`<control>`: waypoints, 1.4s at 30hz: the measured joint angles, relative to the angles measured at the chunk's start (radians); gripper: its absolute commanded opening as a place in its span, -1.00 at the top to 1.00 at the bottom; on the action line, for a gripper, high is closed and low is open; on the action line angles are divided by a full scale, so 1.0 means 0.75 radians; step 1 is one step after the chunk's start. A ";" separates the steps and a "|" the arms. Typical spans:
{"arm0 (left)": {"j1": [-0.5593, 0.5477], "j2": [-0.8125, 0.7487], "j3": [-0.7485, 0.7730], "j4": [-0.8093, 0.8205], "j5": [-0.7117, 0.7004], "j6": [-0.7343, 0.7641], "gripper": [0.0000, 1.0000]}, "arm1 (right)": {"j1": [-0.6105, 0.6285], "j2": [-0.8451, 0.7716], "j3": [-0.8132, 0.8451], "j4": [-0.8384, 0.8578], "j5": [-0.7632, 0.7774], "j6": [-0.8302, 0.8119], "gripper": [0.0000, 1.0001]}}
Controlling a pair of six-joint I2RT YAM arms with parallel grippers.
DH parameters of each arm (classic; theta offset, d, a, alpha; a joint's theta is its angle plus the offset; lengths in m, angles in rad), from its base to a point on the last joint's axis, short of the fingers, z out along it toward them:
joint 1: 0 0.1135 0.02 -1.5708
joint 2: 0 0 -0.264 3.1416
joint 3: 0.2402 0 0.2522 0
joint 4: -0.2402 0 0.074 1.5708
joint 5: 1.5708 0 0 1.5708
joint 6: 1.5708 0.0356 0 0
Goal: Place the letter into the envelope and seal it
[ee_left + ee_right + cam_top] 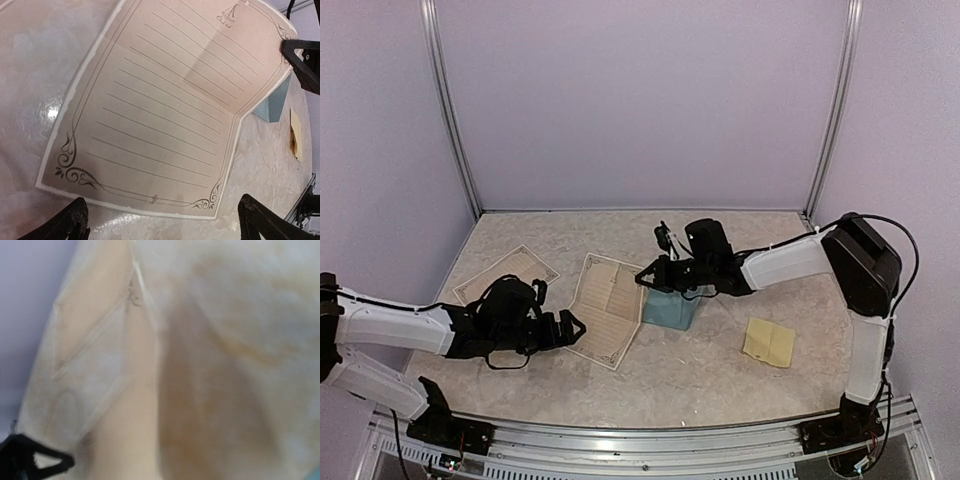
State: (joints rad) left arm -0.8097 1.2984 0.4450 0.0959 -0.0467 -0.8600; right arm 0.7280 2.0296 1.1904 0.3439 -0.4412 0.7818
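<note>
Envelope [672, 310]: teal-blue, lies on the table [720, 385] just right of the letter [610, 310], partly under the right gripper [646, 277].
Letter: lined cream sheet with a scroll border, creased, right part raised off the surface.
Right gripper: jaws closed at the letter's upper right edge; cannot tell whether paper is pinched. Wrist view blurred, mostly table top, with some cream paper.
Left gripper [570, 328]: released, fingers wide apart, just off the letter's near-left edge, grasping nothing.
Second lined sheet [507, 273]: flat, far left.
Yellow sheet [769, 342]: right of the envelope, well apart.
</note>
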 measured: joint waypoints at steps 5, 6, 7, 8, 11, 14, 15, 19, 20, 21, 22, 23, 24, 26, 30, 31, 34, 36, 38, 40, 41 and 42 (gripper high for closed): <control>0.108 -0.247 0.101 -0.172 0.001 0.090 -0.98 | 0.000 -0.257 -0.018 -0.049 -0.030 -0.122 1.00; 0.133 -0.294 0.131 -0.196 0.009 0.117 -0.98 | 0.000 -0.311 -0.018 -0.064 -0.044 -0.154 1.00; 0.160 -0.340 0.163 -0.216 0.024 0.149 -0.98 | 0.000 -0.363 -0.016 -0.083 -0.064 -0.185 1.00; 0.180 -0.371 0.190 -0.230 0.040 0.179 -0.98 | 0.000 -0.408 -0.014 -0.102 -0.083 -0.218 1.00; 0.253 -0.432 0.296 -0.286 0.149 0.294 -0.98 | 0.000 -0.533 -0.010 -0.178 -0.174 -0.309 1.00; 0.307 -0.416 0.418 -0.345 0.266 0.422 -0.98 | 0.000 -0.625 -0.010 -0.244 -0.272 -0.371 1.00; 0.314 -0.401 0.451 -0.363 0.297 0.461 -0.98 | 0.000 -0.655 -0.010 -0.263 -0.307 -0.389 1.00; 0.320 -0.328 0.557 -0.408 0.443 0.618 -0.98 | 0.000 -0.782 -0.010 -0.325 -0.445 -0.437 1.00; 0.320 -0.318 0.567 -0.409 0.475 0.650 -0.98 | 0.000 -0.810 -0.010 -0.330 -0.474 -0.445 1.00; 0.319 -0.312 0.570 -0.408 0.508 0.686 -0.98 | 0.000 -0.842 -0.010 -0.332 -0.510 -0.450 1.00; 0.319 -0.310 0.570 -0.407 0.539 0.720 -0.98 | 0.000 -0.866 -0.010 -0.332 -0.537 -0.454 1.00; 0.318 -0.308 0.570 -0.407 0.573 0.756 -0.98 | 0.000 -0.894 -0.010 -0.332 -0.573 -0.458 1.00; 0.316 -0.308 0.570 -0.403 0.597 0.782 -0.98 | 0.000 -0.918 -0.010 -0.331 -0.602 -0.459 1.00; 0.313 -0.305 0.570 -0.387 0.653 0.834 -0.98 | 0.000 -0.961 -0.010 -0.321 -0.661 -0.458 1.00; 0.284 -0.268 0.584 -0.346 0.743 0.893 -0.98 | 0.000 -1.019 -0.011 -0.279 -0.752 -0.448 1.00; 0.269 -0.250 0.595 -0.341 0.758 0.905 -0.98 | 0.000 -1.030 -0.011 -0.267 -0.774 -0.446 1.00; 0.221 -0.201 0.626 -0.318 0.803 0.935 -0.98 | 0.000 -1.048 -0.013 -0.237 -0.817 -0.437 1.00; 0.200 -0.178 0.649 -0.310 0.832 0.950 -0.96 | 0.000 -1.052 -0.017 -0.220 -0.839 -0.431 1.00; 0.195 -0.161 0.664 -0.300 0.869 0.956 -0.75 | 0.000 -1.053 -0.027 -0.207 -0.853 -0.424 1.00; 0.195 -0.151 0.671 -0.286 0.922 0.960 -0.36 | 0.000 -1.053 -0.036 -0.206 -0.855 -0.423 1.00; 0.195 -0.148 0.673 -0.281 0.947 0.958 -0.16 | 0.000 -1.053 -0.039 -0.207 -0.853 -0.423 1.00; 0.196 -0.146 0.673 -0.275 0.975 0.960 0.07 | 0.000 -1.053 -0.042 -0.208 -0.852 -0.423 1.00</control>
State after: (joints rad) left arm -0.6628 1.1889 0.9501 -0.1104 0.6842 -0.1402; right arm 0.7280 1.2400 1.1591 0.1879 -1.0805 0.4644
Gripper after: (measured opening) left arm 0.723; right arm 0.002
